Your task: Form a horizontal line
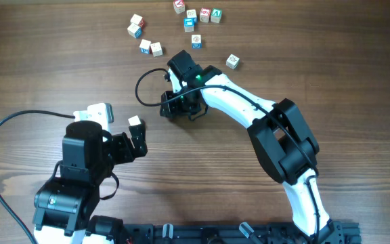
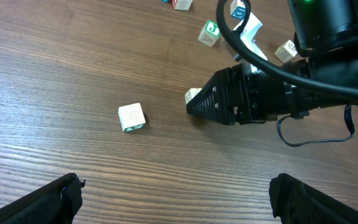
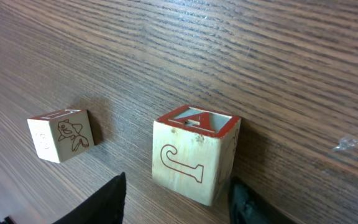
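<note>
No horizontal line of cubes shows in any view. In the right wrist view a pale wooden cube [image 3: 194, 162] with a red A on top and a red-outlined J on its side stands on the table between my right gripper's [image 3: 178, 190] fingers. That gripper is open, with a clear gap at the left finger [image 3: 112, 200]. A second pale cube [image 3: 61, 134] with a red drawing sits a short way to its left. From overhead the right gripper [image 1: 180, 107] hides its cube. My left gripper [image 1: 135, 142] is wide open and empty, and the second cube [image 2: 131, 117] lies ahead of it.
Several loose letter cubes with blue, red and green faces lie scattered at the table's far side [image 1: 196, 41], one apart at the right [image 1: 232, 61]. The right arm [image 1: 276, 129] stretches diagonally across the middle. A black cable [image 1: 144, 85] loops beside its wrist.
</note>
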`<state>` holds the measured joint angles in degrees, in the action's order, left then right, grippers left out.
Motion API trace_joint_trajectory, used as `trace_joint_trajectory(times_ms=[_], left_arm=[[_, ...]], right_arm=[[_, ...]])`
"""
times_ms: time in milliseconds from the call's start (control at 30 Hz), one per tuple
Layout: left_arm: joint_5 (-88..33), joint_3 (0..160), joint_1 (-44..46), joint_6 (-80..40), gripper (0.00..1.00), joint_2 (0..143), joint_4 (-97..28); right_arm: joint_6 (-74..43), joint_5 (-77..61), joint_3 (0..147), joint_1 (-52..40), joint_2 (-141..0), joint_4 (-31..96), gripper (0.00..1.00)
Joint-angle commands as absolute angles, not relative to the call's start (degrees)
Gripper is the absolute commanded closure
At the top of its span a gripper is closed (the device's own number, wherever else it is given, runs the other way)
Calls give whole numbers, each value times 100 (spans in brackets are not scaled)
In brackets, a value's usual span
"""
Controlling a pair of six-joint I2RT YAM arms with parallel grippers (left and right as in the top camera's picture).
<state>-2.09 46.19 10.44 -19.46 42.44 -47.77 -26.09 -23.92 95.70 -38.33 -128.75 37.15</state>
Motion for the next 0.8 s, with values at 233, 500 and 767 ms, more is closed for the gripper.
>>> trace_joint_trajectory(times_ms=[233,500,767], left_arm=[[-276,4641,1037,-1999,0,4224,-4766],[-276,4641,1037,-1999,0,4224,-4766],[-276,4641,1037,-1999,0,4224,-4766]], right_arm=[[-2698,-2571,9841,-3227,-12822,3719,34],[-2040,-3004,10672,-2388,-12429,3465,11],[-1780,-1494,11273,-2134,-12488,2477,11]])
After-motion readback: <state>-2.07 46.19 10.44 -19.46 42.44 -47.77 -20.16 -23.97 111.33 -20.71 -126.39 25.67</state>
